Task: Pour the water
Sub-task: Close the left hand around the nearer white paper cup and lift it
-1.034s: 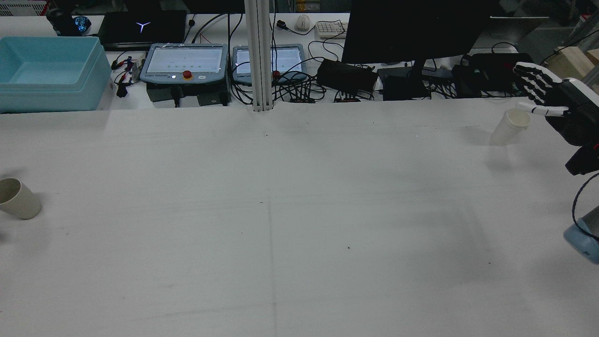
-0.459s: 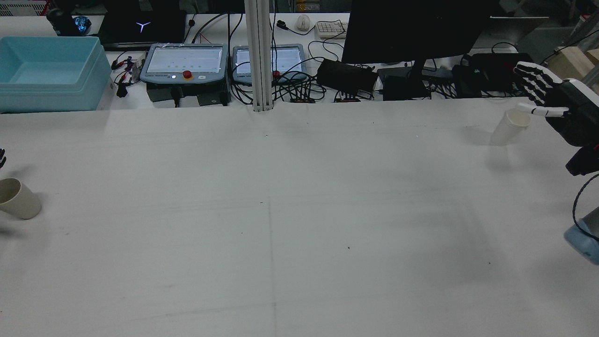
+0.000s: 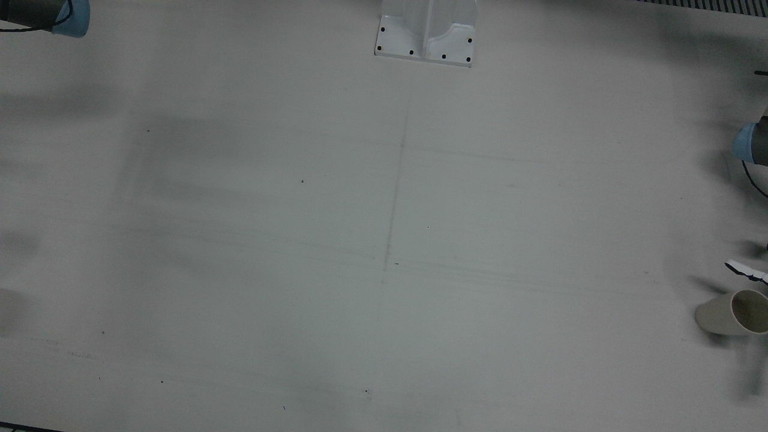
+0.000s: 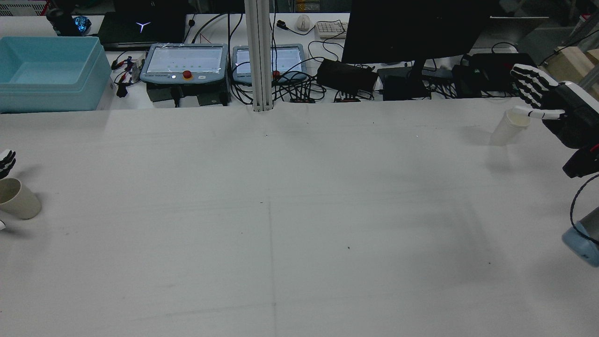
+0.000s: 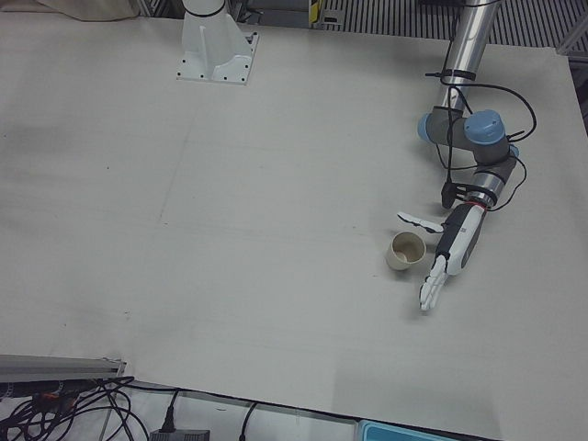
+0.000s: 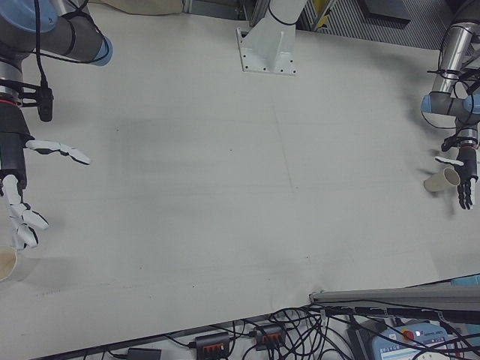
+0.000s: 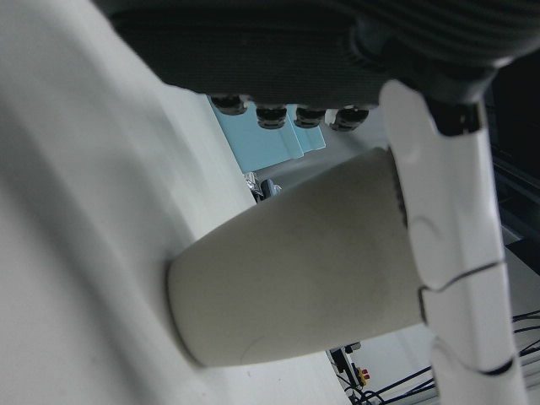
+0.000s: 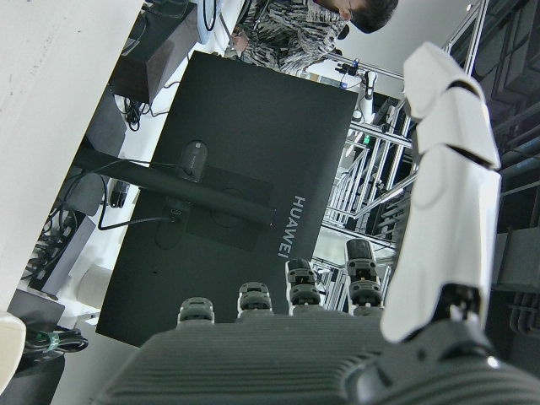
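On the pale counter the left hand hangs low with its fingers spread wide and holding nothing; a beige cup stands upright just beside its palm, between the outstretched thumb on the side toward the arm's pedestal and the long fingers on the operators' side. In the left hand view the cup's wall fills the frame close in front of the palm, with the thumb lying across its rim end, though whether thumb and cup touch cannot be told. In the rear view only the fingertips of this hand show at the picture's edge, just above the cup. Well apart, at the other end of the counter, the right hand is likewise spread wide and empty, fingers fanned toward the operators' desk and thumb stretched sideways. A translucent white cup stands upright on the counter, lower than that hand and clear of its thumb; in the right-front view the same cup sits at the frame's edge just below the fingertips of the right hand. Beyond the counter stand a dark monitor, two pendant screens and a light blue bin.
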### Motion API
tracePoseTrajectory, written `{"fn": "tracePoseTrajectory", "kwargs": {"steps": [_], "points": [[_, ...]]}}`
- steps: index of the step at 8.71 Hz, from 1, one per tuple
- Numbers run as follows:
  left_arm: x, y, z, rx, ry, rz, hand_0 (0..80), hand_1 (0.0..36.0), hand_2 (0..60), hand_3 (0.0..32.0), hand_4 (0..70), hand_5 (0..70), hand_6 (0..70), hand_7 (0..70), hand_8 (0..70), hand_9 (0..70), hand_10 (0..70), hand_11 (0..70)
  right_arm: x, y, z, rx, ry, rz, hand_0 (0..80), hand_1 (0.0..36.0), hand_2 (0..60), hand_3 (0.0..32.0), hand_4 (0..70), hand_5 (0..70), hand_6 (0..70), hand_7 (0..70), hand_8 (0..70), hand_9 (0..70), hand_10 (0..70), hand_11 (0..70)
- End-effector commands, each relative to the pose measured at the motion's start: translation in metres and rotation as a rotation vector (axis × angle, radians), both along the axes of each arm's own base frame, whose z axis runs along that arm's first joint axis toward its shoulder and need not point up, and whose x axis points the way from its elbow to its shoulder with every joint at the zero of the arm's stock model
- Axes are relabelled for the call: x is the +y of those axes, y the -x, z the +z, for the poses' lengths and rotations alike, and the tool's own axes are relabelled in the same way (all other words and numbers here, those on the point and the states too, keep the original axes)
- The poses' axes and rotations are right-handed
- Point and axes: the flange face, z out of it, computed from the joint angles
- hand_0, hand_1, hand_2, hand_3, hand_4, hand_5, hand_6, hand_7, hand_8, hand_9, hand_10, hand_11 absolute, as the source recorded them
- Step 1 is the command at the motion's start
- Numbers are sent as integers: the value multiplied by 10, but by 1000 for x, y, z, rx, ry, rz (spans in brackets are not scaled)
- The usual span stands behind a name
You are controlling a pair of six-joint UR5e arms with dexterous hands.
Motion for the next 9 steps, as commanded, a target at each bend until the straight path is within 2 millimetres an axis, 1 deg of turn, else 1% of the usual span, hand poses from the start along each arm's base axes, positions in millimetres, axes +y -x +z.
{"fn": "tracePoseTrajectory", "kwargs": {"steps": [1, 3, 4, 5, 6, 7, 8, 9], "points": [[-7, -9, -6, -1, 1, 7, 585, 150, 0, 0, 63, 0, 0, 27, 47, 0, 0, 0, 1, 0, 2, 2, 4, -2, 541, 235, 170, 100, 40, 204, 59, 122, 45, 44, 5, 28], [-13, -15, -10, -4, 4, 9, 590, 154, 0, 0, 64, 0, 0, 28, 48, 0, 0, 0, 2, 0, 5, 2, 10, -2, 538, 233, 173, 92, 37, 204, 58, 120, 45, 44, 7, 31], [-16, -17, -14, -2, 2, 9, 610, 175, 0, 0, 79, 0, 0, 30, 48, 0, 0, 1, 2, 0, 7, 4, 14, -2, 539, 233, 172, 92, 39, 205, 57, 119, 44, 44, 6, 29], [-17, -17, -16, 2, -1, 9, 768, 335, 353, 0, 202, 700, 2, 31, 71, 0, 1, 30, 2, 0, 8, 5, 17, -2, 537, 232, 173, 82, 40, 204, 57, 117, 43, 42, 6, 29], [-18, -18, -19, 7, -6, 10, 800, 360, 600, 0, 545, 700, 26, 83, 92, 2, 6, 37, 2, 0, 8, 5, 17, -2, 533, 232, 184, 70, 47, 205, 57, 115, 44, 42, 7, 30], [-19, -19, -23, 11, -3, 11, 800, 360, 600, 0, 700, 700, 58, 142, 89, 22, 19, 51, 3, 0, 9, 6, 18, -2, 535, 235, 192, 70, 54, 207, 55, 113, 43, 41, 8, 32], [-19, -19, -24, 17, 3, 13, 773, 351, 600, 0, 700, 700, 86, 157, 91, 38, 28, 58, 6, -1, 15, 6, 29, -1, 537, 238, 194, 76, 56, 207, 51, 110, 42, 39, 7, 31], [-20, -19, -27, 17, 4, 12, 728, 310, 482, 0, 700, 700, 105, 168, 96, 52, 29, 57, 6, -1, 15, 6, 29, -1, 539, 238, 187, 80, 52, 205, 47, 106, 39, 34, 3, 25]]}}
